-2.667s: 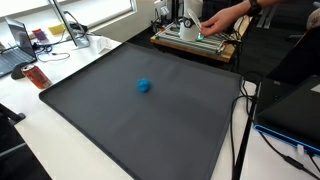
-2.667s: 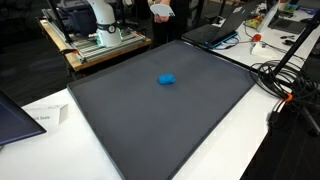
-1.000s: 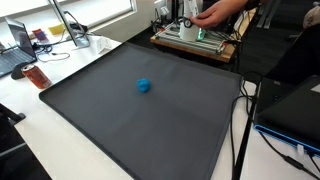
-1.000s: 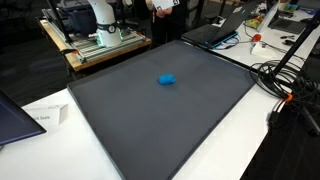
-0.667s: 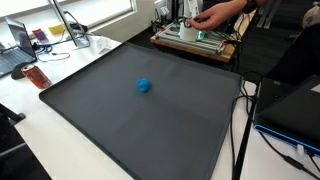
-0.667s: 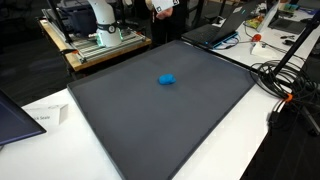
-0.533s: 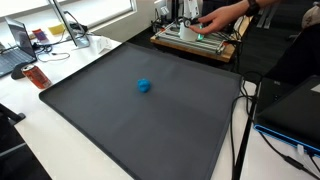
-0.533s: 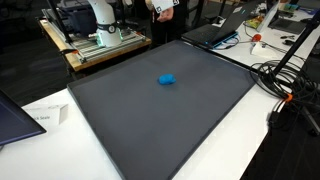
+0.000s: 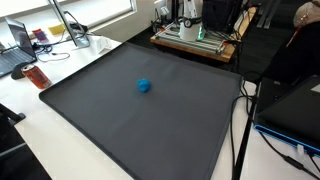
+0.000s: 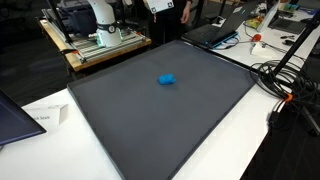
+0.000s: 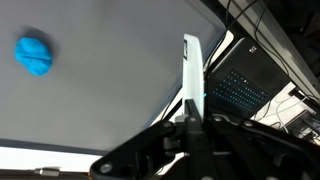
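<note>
A small blue object (image 9: 144,86) (image 10: 167,79) lies near the middle of a large dark grey mat (image 9: 120,120) (image 10: 160,120) in both exterior views. In the wrist view the same blue object (image 11: 35,55) sits at the upper left on the mat (image 11: 110,70). My gripper (image 11: 190,45) hangs well above the mat, off to the side of the blue object, shut with a thin white thing between its fingers. The exterior views show only the arm's white base (image 9: 190,22) (image 10: 100,20) on a wooden stand behind the mat; the gripper itself is out of their frames.
An open laptop (image 10: 215,30) (image 11: 240,80) lies past one mat edge among black cables (image 10: 285,75). More cables (image 9: 240,110) run along another side. An orange can (image 9: 35,75), a second laptop (image 9: 20,45) and a paper slip (image 10: 45,117) lie off the mat. A person (image 10: 170,8) stands by the stand.
The person's hand that reached over the arm's stand has pulled back out of the way. The blue object has not moved, but my gripper has moved a little and closed.
</note>
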Robot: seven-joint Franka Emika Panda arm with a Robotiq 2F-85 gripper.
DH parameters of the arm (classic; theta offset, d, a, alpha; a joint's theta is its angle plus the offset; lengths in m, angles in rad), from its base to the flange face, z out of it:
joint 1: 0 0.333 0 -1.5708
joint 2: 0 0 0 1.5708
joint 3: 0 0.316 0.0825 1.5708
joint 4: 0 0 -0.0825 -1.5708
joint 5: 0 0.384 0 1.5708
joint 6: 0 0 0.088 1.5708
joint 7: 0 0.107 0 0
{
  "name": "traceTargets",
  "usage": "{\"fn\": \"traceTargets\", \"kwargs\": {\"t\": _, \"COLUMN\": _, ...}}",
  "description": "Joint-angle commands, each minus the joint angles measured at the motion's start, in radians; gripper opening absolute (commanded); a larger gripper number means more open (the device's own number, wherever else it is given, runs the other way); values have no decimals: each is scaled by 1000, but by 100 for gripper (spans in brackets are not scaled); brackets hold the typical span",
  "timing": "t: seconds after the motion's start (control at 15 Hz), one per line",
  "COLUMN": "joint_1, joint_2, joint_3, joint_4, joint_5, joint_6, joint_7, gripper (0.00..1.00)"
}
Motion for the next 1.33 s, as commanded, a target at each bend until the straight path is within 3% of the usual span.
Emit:
{"fn": "traceTargets", "kwargs": {"t": 0.0, "joint_1": -65, "joint_2": 154, "joint_3": -8, "joint_4": 123, "joint_5": -31, "joint_6": -149, "joint_7": 13, "gripper": 1}}
{"fn": "traceTargets", "kwargs": {"t": 0.47, "joint_1": -225, "joint_2": 384, "joint_3": 94, "joint_4": 416, "joint_5": -190, "joint_6": -354, "joint_7": 247, "gripper": 1}}
{"fn": "traceTargets", "kwargs": {"t": 0.53, "joint_1": -213, "joint_2": 310, "joint_3": 81, "joint_4": 310, "joint_5": -135, "joint_6": -287, "joint_7": 166, "gripper": 4}}
{"fn": "traceTargets", "kwargs": {"t": 0.73, "joint_1": -235, "joint_2": 370, "joint_3": 102, "joint_4": 390, "joint_5": -162, "joint_6": -322, "joint_7": 216, "gripper": 4}}
{"fn": "traceTargets", "kwargs": {"t": 0.93, "joint_1": -236, "joint_2": 383, "joint_3": 104, "joint_4": 397, "joint_5": -163, "joint_6": -324, "joint_7": 222, "gripper": 4}}
{"fn": "traceTargets", "kwargs": {"t": 1.27, "joint_1": -219, "joint_2": 518, "joint_3": 149, "joint_4": 528, "joint_5": -169, "joint_6": -274, "joint_7": 260, "gripper": 1}}
